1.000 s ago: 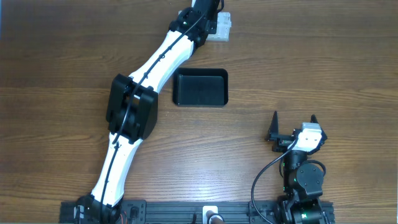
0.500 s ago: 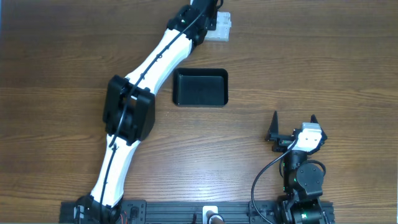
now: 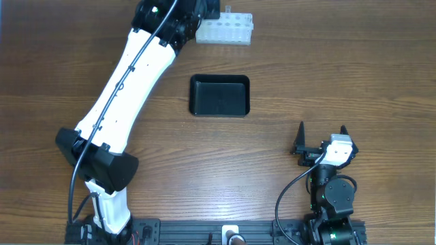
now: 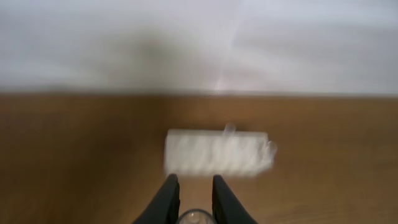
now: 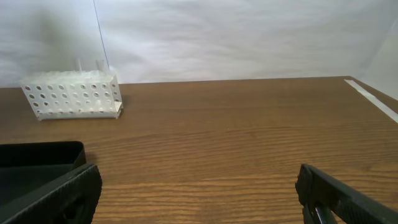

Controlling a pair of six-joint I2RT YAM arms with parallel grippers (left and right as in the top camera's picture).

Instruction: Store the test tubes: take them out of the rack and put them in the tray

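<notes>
Rack [image 3: 225,30] white, perforated, blocky; tray [image 3: 219,95] black, rectangular; left claw [image 4: 195,179] clamped on clear tube [image 4: 196,217]; right claw [image 3: 322,128] apart

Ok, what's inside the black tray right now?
Nothing: from above, the black tray shows only its bare floor. In the right wrist view only part of the inside shows.

The left arm [image 3: 129,75] has swung left, pulling its tool [image 4: 191,199] back off the rack [image 3: 225,30], test tube [image 4: 196,217] gripped.
</notes>
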